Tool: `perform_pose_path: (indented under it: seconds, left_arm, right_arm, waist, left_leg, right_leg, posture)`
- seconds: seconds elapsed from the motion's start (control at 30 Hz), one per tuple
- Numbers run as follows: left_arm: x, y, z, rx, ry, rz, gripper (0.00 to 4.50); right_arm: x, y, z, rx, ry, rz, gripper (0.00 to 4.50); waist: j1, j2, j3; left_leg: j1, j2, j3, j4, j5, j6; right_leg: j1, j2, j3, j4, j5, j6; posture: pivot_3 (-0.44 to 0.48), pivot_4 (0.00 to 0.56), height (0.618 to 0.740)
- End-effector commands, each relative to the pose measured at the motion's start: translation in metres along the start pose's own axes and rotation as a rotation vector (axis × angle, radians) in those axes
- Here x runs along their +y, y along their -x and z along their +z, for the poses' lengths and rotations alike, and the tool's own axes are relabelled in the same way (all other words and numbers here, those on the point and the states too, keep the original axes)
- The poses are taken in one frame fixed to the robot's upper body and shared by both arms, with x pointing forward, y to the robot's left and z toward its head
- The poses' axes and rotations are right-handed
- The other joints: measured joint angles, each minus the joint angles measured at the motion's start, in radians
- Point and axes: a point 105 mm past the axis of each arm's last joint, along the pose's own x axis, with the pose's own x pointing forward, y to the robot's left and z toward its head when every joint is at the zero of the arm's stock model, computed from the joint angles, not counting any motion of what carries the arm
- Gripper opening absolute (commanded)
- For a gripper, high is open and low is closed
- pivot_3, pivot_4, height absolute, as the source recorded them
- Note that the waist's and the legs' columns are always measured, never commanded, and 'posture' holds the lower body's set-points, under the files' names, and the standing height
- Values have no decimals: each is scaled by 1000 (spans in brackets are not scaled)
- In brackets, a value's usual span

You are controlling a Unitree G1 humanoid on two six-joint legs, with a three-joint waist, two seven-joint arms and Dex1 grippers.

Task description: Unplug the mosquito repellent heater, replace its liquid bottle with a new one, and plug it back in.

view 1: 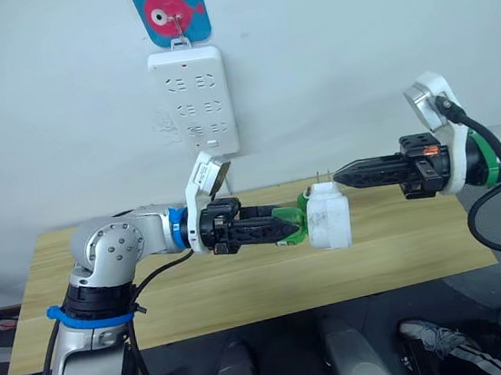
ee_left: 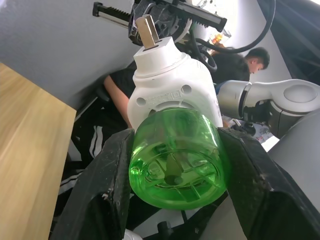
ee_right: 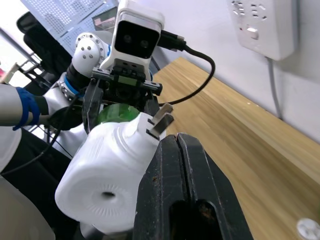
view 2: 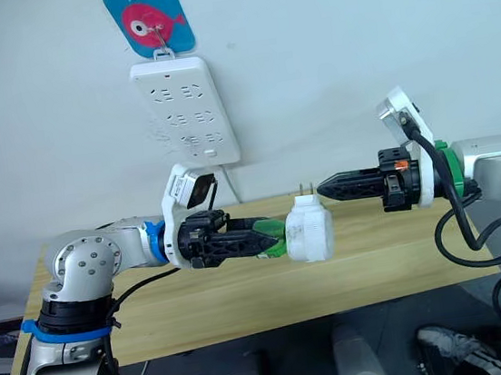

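The mosquito repellent heater (view 1: 329, 217) is unplugged and hangs in the air above the wooden table (view 1: 244, 284), its two prongs (ee_right: 160, 120) pointing up. A green liquid bottle (ee_left: 176, 155) is screwed into its left end. My left gripper (view 1: 287, 227) is shut on that bottle, one black finger (ee_left: 107, 190) on each side of it. From the right, my right gripper (view 1: 339, 176) reaches in level, shut with nothing in it. Its tip sits just beside the prongs at the heater's top right corner.
A white power strip (view 1: 193, 103) hangs on the wall under a blue fish hook (view 1: 170, 10), all its sockets free, above and left of the heater. A small white round cap (ee_right: 306, 229) lies on the table. A person (ee_left: 250, 57) sits behind my right arm.
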Motion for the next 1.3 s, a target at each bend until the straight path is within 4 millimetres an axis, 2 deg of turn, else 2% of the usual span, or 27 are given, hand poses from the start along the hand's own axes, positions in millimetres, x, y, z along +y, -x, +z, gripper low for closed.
perform_pose_path:
  seconds: [0.03,0.17,0.3,0.47,0.63,0.8,0.93,1.13,1.23,1.3]
  left_arm:
    - [-10,-4,3,14,-38,-42,2274]
    - [-11,-6,4,12,-41,-47,2274]
    - [-6,-4,7,-14,-40,-17,2274]
    - [2,4,11,-62,-34,34,2274]
    - [2,4,9,-66,-25,32,2274]
    - [1,3,8,-65,-20,25,2274]
    - [-2,-1,9,-62,-22,-2,2274]
    - [-7,0,11,-59,-28,-16,2274]
    - [-5,3,12,-66,-35,-1,2274]
    - [-4,4,15,-78,-40,12,2274]
  right_arm:
    - [8,-4,5,4,47,19,0]
    - [8,-9,1,0,45,18,0]
    - [5,-2,-1,13,49,-14,0]
    - [-3,15,7,5,69,-103,0]
    - [-4,17,15,-41,63,-110,0]
    - [5,13,24,-91,43,-57,0]
    - [-6,5,17,-91,23,-100,0]
    - [-37,2,0,-76,-25,-231,0]
    - [-17,-2,-23,39,-44,-127,0]
    - [-5,-2,-30,83,-52,-68,0]
  waist:
    - [0,0,0]
    - [0,0,0]
    - [0,0,0]
    - [0,0,0]
    - [-1,0,0]
    - [-1,0,0]
    - [-1,0,0]
    - [-1,0,0]
    - [0,0,0]
    - [0,0,0]
  left_leg:
    - [0,0,0,0,0,0]
    - [0,0,0,0,0,0]
    - [0,0,0,0,0,0]
    - [0,0,0,0,0,0]
    - [0,0,0,0,0,0]
    - [0,0,0,0,0,0]
    - [0,0,0,0,0,0]
    - [0,0,0,0,0,0]
    - [0,0,0,0,0,0]
    - [0,0,0,0,0,0]
  right_leg:
    - [0,0,0,0,0,0]
    - [0,0,0,0,0,0]
    - [0,0,0,0,0,0]
    - [0,0,0,0,0,0]
    - [0,0,0,0,0,0]
    - [0,0,0,1,0,0]
    - [0,0,0,1,0,0]
    - [0,0,0,1,0,0]
    - [0,0,0,1,0,0]
    - [0,0,0,1,0,0]
  posture:
    - [-218,202,725]
    - [-219,203,725]
    - [-216,203,725]
    - [-223,205,725]
    - [-223,206,725]
    - [-226,204,725]
    - [-226,202,725]
    - [-213,195,725]
    - [-210,194,725]
    - [-206,193,725]
